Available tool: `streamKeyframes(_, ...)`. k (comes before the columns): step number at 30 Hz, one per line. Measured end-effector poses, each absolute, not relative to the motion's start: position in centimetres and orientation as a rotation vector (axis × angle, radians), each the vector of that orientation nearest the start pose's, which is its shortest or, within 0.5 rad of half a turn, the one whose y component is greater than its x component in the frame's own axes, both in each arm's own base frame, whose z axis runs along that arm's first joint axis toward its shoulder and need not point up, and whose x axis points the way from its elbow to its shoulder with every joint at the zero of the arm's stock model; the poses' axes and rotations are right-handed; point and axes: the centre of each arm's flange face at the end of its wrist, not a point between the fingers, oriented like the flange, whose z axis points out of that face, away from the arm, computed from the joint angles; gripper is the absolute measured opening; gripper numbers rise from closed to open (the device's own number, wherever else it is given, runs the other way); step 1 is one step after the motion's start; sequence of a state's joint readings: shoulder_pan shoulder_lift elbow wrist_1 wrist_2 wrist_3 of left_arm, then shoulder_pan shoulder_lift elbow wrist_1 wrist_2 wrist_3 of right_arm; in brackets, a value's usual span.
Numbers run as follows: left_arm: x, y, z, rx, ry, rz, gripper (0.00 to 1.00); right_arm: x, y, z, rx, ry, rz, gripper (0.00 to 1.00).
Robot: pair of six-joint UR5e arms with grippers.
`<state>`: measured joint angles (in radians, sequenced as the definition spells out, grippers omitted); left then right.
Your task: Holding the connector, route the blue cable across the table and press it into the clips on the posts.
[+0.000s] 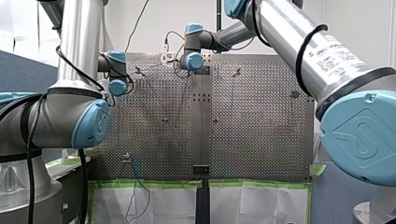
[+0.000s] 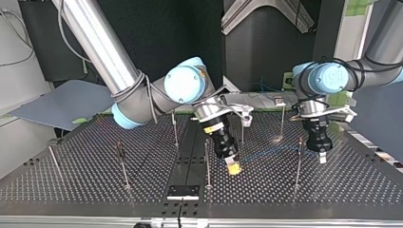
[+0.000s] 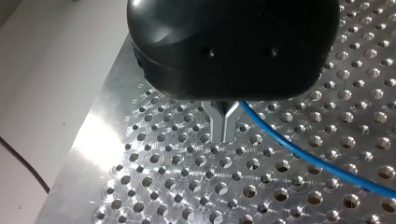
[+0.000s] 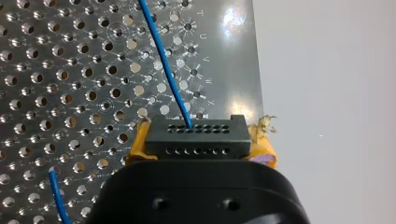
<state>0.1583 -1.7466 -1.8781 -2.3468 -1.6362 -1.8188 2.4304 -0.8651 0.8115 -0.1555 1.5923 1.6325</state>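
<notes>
My right pincer (image 2: 232,167) pinches the black multi-hole connector (image 4: 196,135) between yellow pads (image 4: 137,143); the thin blue cable (image 4: 163,65) runs low over the perforated metal bench (image 2: 71,183) to my left pincer (image 2: 322,159), its metal fingers (image 3: 224,122) pressed together beside it. The slim metal posts (image 2: 206,164) look bare, so clipping seems wholly ahead.

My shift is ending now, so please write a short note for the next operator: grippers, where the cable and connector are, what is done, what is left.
My right gripper: shut on the connector, yellow pads at its sides.
My left gripper: shut, low over the table; the blue cable passes its fingers, grip unclear.
Done: connector held, cable running between the grippers.
Left: no post seen holding the cable; press it into the clips.
</notes>
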Motion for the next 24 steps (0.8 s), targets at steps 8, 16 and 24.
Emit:
streamKeyframes(8, 55.7, -3.8, 32.9, -0.356, 1.255, -0.079, 0.0, 68.4, -40.8, 42.7, 1.594, -0.667, 1.989, 0.0)
streamKeyframes(16, 54.9, -3.7, 32.9, -0.375, 1.305, -0.059, 1.0, 68.9, -40.4, 40.7, 1.648, -0.684, 1.956, 0.0)
streamKeyframes(24, 53.2, -4.1, 35.1, -0.416, 1.305, -0.039, 1.0, 68.7, -40.8, 39.9, 1.656, -0.714, 1.925, 0.0)
